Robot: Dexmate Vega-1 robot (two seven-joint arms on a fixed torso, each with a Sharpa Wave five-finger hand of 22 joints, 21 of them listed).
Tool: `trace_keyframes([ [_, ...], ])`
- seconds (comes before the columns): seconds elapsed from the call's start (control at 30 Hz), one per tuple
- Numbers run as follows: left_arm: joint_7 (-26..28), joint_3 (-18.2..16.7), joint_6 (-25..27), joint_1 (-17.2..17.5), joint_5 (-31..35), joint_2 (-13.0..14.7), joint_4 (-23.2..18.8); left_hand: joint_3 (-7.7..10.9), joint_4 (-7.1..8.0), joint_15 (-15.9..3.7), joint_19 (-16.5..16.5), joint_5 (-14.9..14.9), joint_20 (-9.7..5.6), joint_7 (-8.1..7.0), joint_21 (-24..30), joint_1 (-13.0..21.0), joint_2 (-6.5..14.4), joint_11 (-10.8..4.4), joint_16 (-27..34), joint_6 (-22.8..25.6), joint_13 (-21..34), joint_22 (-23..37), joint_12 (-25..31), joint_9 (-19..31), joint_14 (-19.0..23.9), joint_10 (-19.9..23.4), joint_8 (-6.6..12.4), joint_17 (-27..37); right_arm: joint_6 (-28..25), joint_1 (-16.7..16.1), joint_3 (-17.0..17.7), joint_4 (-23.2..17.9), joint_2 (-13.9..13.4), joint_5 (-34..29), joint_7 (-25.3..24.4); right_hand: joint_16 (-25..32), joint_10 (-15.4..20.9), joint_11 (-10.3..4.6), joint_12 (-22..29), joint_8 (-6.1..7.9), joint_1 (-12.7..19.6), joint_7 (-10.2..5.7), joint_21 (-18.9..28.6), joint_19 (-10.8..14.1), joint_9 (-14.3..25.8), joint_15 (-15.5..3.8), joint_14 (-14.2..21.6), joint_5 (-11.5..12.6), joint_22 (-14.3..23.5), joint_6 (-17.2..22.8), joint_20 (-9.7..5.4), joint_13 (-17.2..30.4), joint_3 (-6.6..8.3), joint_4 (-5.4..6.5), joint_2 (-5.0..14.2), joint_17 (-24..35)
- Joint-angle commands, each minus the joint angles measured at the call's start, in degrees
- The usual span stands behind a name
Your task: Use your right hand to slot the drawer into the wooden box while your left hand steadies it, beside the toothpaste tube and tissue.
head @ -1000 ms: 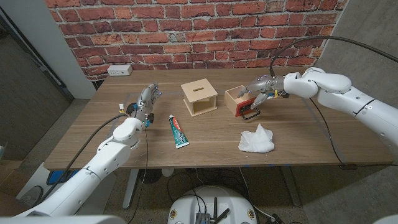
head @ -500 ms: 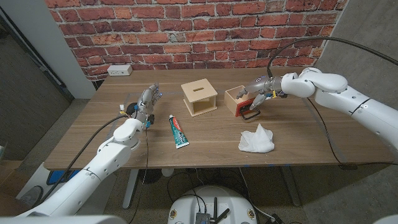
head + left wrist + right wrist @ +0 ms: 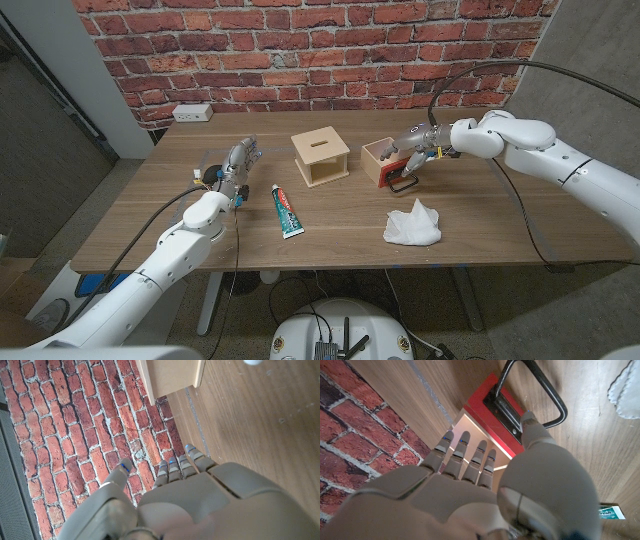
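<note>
Backdrop: brick wall (image 3: 320, 45) runs behind the wooden table (image 3: 150, 215), a white power strip (image 3: 191, 113) at its foot.
Left hand: left hand (image 3: 237, 165) is held above the table with fingers straight and close together, holding nothing; it sits well apart from the box, so I judge it is not yet steadying anything.
Toothpaste tube: toothpaste tube (image 3: 288, 211) lies just right of the left hand, pointing toward the wall.
Wooden box: wooden box (image 3: 320, 159), slotted on top, sits between the two hands, apart from the drawer.
Drawer: drawer (image 3: 385, 163), red-fronted with a black handle (image 3: 535, 397), sits under the right hand.
Right hand: right hand (image 3: 413, 147) reaches over the drawer, fingers inside the open tray, thumb on the front, seemingly gripping to slide it leftward.
Tissue: tissue (image 3: 412, 224) lies nearer the table edge than the right hand, off the straight path.
</note>
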Motion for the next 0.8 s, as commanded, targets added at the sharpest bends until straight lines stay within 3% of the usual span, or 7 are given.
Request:
trace_keyframes([
  [0.03,-0.38,0.34,0.55,-0.54,-0.28,0.01,0.44,0.55,-0.12,0.0,0.61,-0.16,-2.82,0.05,0.15,-0.51,2.83,0.09,0.16,0.48,0.2,0.16,0.28,0.31,0.32,0.55,0.23,0.14,0.48,-0.6,-0.24,-0.71,-0.38,-2.36,-2.62,0.49,0.77,-0.14,0.31,0.51,0.8,-0.38,0.39,0.56,0.12,-9.39,0.8,-0.06,0.2,0.86,-0.41,0.15,-0.1,0.11,0.25,0.22],
  [0.47,-1.21,0.62,0.69,-1.31,-0.79,-0.2,1.5,0.77,-0.2,0.05,0.63,-0.18,-2.82,0.09,0.14,-0.6,2.82,0.23,0.14,0.49,0.2,0.16,0.26,0.31,0.33,0.55,0.23,0.14,1.64,0.12,-0.66,-0.29,0.38,-2.69,-1.98,0.85,1.49,-0.46,0.23,0.62,1.58,-0.83,0.57,1.72,0.08,-9.62,1.21,-0.11,0.22,1.73,-1.77,0.2,-0.29,0.09,0.58,0.45],
  [0.8,-1.38,0.8,1.19,-1.76,-1.03,-0.2,1.89,0.94,-0.24,0.02,0.61,-0.18,-2.78,0.08,0.13,-0.68,2.83,0.15,0.13,0.46,0.2,0.16,0.23,0.32,0.34,0.5,0.22,0.14,2.26,1.1,-1.16,1.68,0.96,-2.61,-1.96,1.21,1.69,-0.69,-0.31,0.34,2.17,-1.1,2.36,7.52,0.07,-9.46,1.12,-0.23,0.65,2.43,-4.19,0.41,-1.29,0.38,0.99,0.93],
])
